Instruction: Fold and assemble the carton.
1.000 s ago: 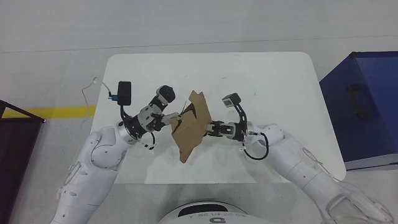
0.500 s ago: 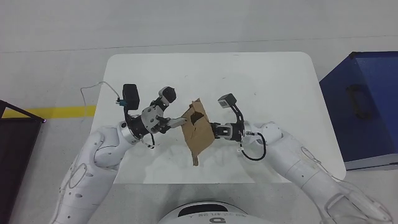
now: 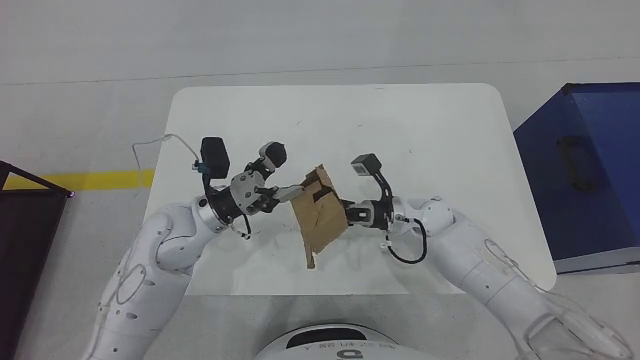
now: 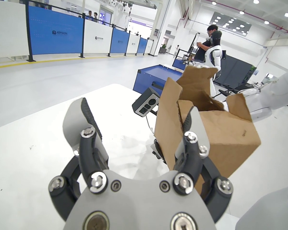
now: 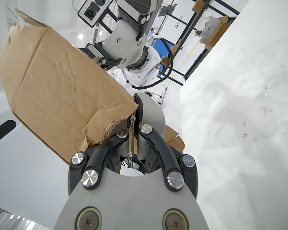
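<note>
1. We've seen the carton (image 3: 318,215) drift right and open up, above the table's (image 3: 430,130) near middle.
2. Left gripper (image 4: 138,107) gapes wide, one finger at the carton's open end.
3. Right gripper (image 5: 134,111) pinches its right edge.

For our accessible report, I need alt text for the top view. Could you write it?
A partly folded brown carton is held over a white table between two white robot arms. The right gripper is shut on one edge of it; the open left gripper is at its opposite side. A blue bin stands beside the table.
</note>
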You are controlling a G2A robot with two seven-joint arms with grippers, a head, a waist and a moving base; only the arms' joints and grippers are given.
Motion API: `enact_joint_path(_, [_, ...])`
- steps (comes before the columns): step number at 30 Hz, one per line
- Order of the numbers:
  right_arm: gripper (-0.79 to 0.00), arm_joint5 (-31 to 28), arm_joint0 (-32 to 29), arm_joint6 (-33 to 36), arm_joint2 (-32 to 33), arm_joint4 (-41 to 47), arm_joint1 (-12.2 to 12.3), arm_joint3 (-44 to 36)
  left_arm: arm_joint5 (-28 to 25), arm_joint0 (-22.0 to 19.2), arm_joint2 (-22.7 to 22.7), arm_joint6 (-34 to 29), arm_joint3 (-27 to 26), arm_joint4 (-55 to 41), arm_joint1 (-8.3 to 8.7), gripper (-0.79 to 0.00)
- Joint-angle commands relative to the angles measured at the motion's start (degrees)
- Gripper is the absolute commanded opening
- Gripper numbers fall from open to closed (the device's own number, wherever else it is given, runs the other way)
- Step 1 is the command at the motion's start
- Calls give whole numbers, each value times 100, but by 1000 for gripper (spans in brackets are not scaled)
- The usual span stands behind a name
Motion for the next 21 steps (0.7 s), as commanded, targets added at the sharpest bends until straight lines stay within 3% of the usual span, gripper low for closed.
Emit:
enact_joint_path(1, [-785, -31, -10, -31, 27, -89, 6, 20, 25, -9, -17, 53, 16, -30, -1, -114])
enact_joint_path(3, [-785, -31, -10, -31, 27, -89, 6, 20, 63, -5, -38, 108, 38, -184, -4, -86])
enact_joint_path(5, [-785, -31, -10, -31, 27, -89, 6, 20, 75, -1, -66, 99, 67, -496, -2, 0])
enact_joint_path(11, [-785, 25, -31, -87, 25, -95, 4, -12, 104, -31, -178, -182, 73, -981, 24, 0])
enact_joint_path(14, [-785, 244, -98, -84, 21, -214, 18, -164, 157, -62, -158, -203, 39, -1000, 20, -108])
enact_joint_path(21, [-785, 701, -225, 701, -61, 650, 52, -489, 63, -401, 147, -95, 35, -709, -35, -237])
